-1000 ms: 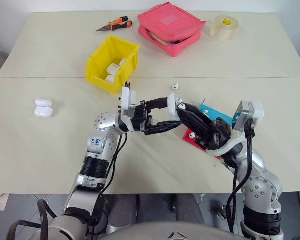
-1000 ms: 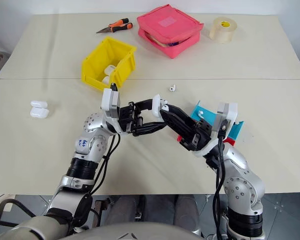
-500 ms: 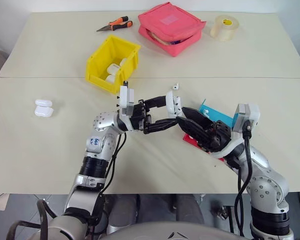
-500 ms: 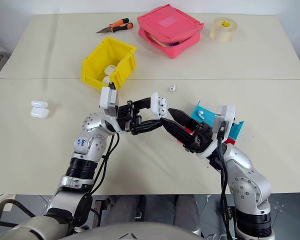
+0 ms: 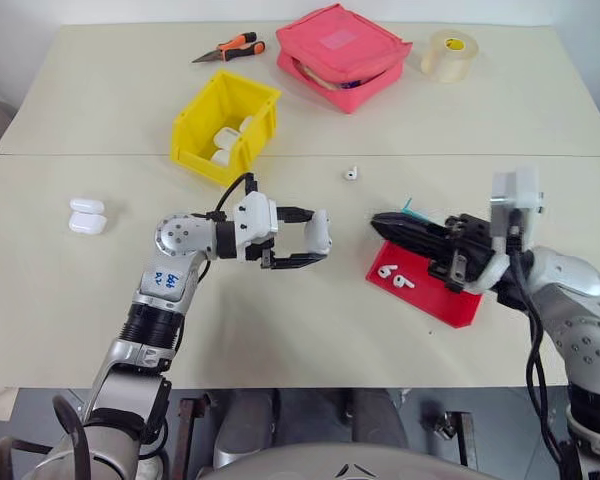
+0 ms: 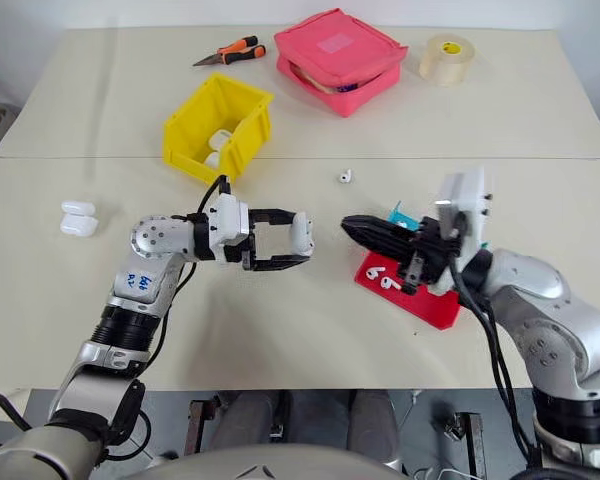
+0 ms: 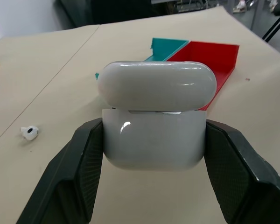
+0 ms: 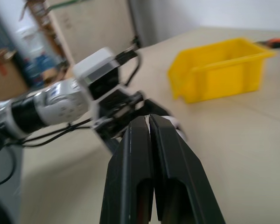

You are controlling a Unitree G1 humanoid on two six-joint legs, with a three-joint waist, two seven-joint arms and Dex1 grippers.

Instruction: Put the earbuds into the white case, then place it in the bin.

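Nearest us, in the lower right of the head view, the flat red plastic tray [image 5: 432,291] on the beige tabletop [image 5: 70,300] holds two tiny glossy white earbuds [image 5: 394,276], so we judge those two not yet cased. Just above the tray, our right tool [image 5: 378,219] is clenched on nothing, its two black fingers pressed together. At centre frame, our left tool [image 5: 318,243] grips the small glossy white rounded case [image 5: 320,231] by its sides; the wrist view shows its hinged lid wide open, and we cannot tell what is inside. A third earbud [image 5: 350,173] lies loose on the tabletop beyond. Farther, upper left of centre, the bright yellow plastic bin [image 5: 223,124] already contains several white cases. Left, we judge: shutting this lid and binning the case.
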